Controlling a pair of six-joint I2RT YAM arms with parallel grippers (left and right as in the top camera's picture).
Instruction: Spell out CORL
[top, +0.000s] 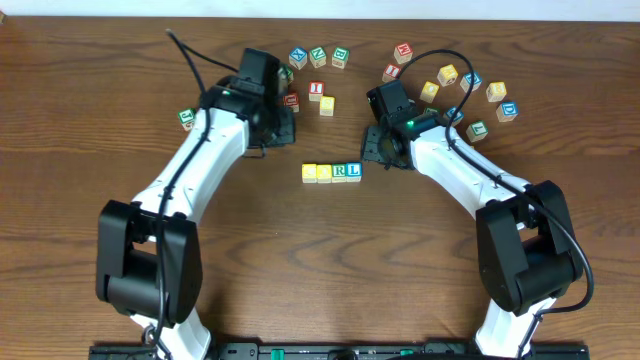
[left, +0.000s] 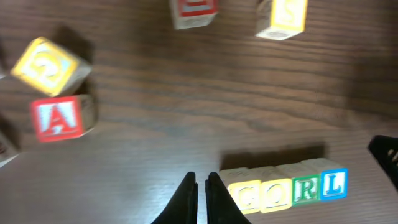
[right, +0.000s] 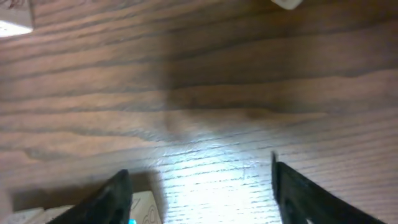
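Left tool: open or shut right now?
Shut. In the left wrist view the left tool has its fingers almost touching, only a thin slit between them, and nothing held.

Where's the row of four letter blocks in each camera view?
Overhead: the row of blocks sits near the middle of the picture.
Left wrist: lower right, just right of the left hand.
Right wrist: only a pale block edge at the bottom left, probably the row's end; its letter is hidden.
Shared landmark: the blue L block ending the row.
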